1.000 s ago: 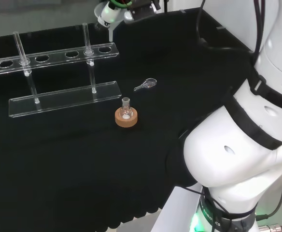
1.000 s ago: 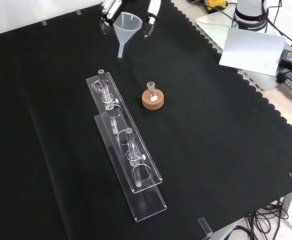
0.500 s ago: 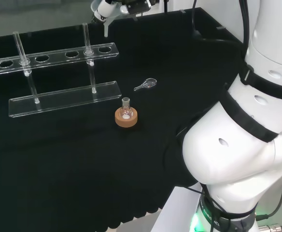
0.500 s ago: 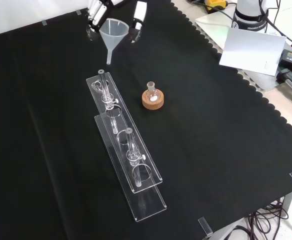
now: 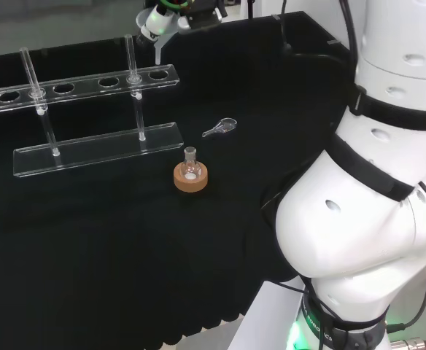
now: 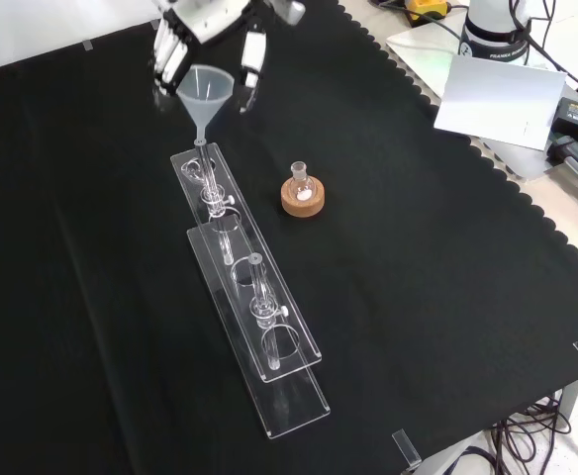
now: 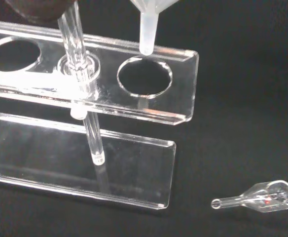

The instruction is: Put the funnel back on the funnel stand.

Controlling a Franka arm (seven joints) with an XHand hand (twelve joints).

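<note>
Black cloth bench, robot hand holding funnel upright above funnel stand

Even, bright light falls from above on my tabletop; the black cloth swallows shadows. Glare streaks the clear rack edges in my wrist view, where the funnel above it is blurred.

Black cloth covers the bench, its scalloped edge running along the right side of the front view. Beyond that edge lies a pale surface bearing a white sheet, dark cables and small devices. Clear clips hold the cloth's corners. A light strip borders the head view's far edge.
</note>
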